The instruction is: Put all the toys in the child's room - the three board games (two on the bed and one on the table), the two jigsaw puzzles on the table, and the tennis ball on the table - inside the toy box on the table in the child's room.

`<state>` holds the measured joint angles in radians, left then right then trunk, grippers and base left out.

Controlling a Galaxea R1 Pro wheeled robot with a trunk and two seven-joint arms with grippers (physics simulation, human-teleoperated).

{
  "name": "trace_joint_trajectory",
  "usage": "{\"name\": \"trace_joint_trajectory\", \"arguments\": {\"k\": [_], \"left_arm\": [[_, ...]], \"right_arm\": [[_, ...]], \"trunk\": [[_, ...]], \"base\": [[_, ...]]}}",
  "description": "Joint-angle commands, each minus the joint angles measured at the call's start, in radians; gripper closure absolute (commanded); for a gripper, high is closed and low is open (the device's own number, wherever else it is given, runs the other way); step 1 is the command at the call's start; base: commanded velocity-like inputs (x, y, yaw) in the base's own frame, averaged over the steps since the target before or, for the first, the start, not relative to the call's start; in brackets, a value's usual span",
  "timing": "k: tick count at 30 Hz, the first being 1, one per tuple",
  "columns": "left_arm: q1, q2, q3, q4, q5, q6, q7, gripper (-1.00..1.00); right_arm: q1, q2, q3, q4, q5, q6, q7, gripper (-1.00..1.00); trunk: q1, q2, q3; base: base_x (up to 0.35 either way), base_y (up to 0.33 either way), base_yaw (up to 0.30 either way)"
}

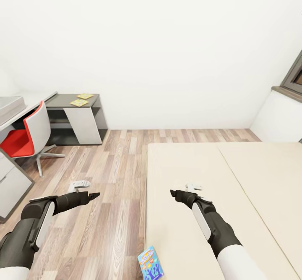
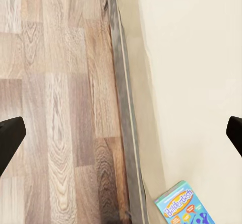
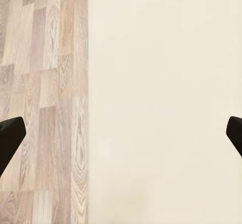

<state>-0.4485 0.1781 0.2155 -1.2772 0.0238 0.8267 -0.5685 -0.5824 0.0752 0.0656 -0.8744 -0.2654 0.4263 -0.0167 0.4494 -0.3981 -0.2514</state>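
Though near, board game (image 2: 184, 205) outside left claw (image 2: 121, 136)

a wood-plank floor (image 1: 113, 175) in mixed light and brown tones ran from the foreground to a plain white wall (image 1: 167, 49). at the far left stood an office chair (image 1: 29, 139) with a red seat, a pale grey back and a silver star base. at the right edge a dark-framed window (image 1: 295, 76) sat above a brown ledge (image 1: 279, 118).

Blue cartoon-print board game (image 1: 150, 263), cream bed (image 1: 251, 179)
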Motion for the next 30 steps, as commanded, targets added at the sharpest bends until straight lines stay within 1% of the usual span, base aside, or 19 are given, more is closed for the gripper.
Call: {"name": "trace_joint_trajectory", "arguments": {"k": [1, 30], "left_arm": [[-0.001, 0.0, 0.001, -0.001, 0.002, 0.008, -0.003, -1.0], [-0.001, 0.0, 0.001, -0.001, 0.002, 0.008, -0.003, -1.0]], "right_arm": [[-0.001, 0.0, 0.0, -0.001, -0.005, 0.005, -0.002, -1.0], [-0.001, -0.001, 0.0, -0.001, -0.005, 0.005, -0.003, -1.0]], "trunk": [[0.001, -0.002, 0.0], [0.001, -0.002, 0.048]], "base": [[0.0, 0.0, 0.055], [0.0, 0.0, 0.069]]}}
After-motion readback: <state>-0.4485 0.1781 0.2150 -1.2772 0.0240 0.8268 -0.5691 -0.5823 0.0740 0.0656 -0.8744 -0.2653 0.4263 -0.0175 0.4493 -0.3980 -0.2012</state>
